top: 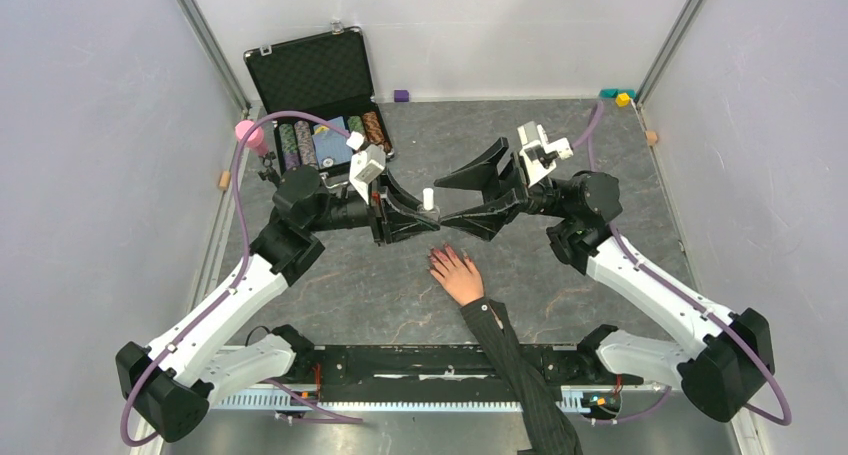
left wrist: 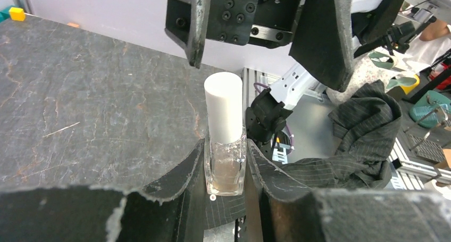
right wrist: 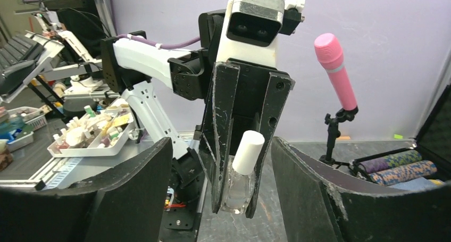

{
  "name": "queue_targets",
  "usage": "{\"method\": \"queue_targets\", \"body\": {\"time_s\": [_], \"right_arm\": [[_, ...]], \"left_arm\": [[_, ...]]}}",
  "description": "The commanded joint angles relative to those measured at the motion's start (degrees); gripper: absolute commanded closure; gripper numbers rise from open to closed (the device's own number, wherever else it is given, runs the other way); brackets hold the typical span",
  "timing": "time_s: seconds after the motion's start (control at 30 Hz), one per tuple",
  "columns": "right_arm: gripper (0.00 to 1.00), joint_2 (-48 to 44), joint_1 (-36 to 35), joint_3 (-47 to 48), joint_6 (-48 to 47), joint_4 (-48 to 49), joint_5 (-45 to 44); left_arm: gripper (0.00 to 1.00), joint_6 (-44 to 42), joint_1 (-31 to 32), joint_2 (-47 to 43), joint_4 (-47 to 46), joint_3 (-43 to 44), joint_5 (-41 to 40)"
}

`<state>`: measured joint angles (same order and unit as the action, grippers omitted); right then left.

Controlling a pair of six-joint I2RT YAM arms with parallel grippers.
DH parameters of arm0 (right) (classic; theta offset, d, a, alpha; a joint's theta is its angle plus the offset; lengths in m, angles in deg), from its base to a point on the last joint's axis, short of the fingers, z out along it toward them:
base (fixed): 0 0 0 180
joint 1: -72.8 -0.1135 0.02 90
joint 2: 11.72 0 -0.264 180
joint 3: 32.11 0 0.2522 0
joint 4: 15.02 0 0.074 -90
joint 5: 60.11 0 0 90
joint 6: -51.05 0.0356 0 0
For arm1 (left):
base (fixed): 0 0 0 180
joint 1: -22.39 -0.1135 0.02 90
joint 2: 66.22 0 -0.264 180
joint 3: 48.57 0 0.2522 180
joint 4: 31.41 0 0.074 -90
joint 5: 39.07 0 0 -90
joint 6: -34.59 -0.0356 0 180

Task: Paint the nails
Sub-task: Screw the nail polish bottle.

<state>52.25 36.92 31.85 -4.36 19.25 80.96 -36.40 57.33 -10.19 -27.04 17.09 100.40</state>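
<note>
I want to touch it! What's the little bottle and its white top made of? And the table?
The bottle looks like clear glass or hard plastic: you can see through it and its edges glint. Its cap looks like smooth, matte white plastic. The table looks like dark stone, maybe slate, with rough cracks and veins.

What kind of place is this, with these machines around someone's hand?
Probably a robotics lab test booth: two white-and-black robot arms bolted to a grey stone-look table, with props like an open black case of poker chips and a pink microphone.
</note>
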Motion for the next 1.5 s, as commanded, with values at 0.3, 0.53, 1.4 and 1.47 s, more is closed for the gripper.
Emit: {"method": "queue_targets", "body": {"time_s": [0.3, 0.53, 1.4, 1.47], "right_arm": [[0.3, 5.03, -0.06, 2.66, 8.45, 8.42, 1.81], [0.43, 7.23, -0.92, 4.38, 10.53, 8.46, 3.5], [1.0, 6.77, -2.07, 6.93, -2.79, -19.55, 1.25], [1.0, 6.47, -2.62, 7.24, -4.96, -23.76, -1.88]], "left_arm": [[0.98, 2.52, -0.22, 0.19, -4.15, 0.15, 3.48], [0.98, 2.75, -0.2, 0.73, -4.15, 0.21, 3.44], [0.98, -3.57, -0.22, -3.36, 3.54, 0.05, -12.83], [0.98, -3.88, -0.22, -3.71, 3.9, -0.24, -15.37]]}}
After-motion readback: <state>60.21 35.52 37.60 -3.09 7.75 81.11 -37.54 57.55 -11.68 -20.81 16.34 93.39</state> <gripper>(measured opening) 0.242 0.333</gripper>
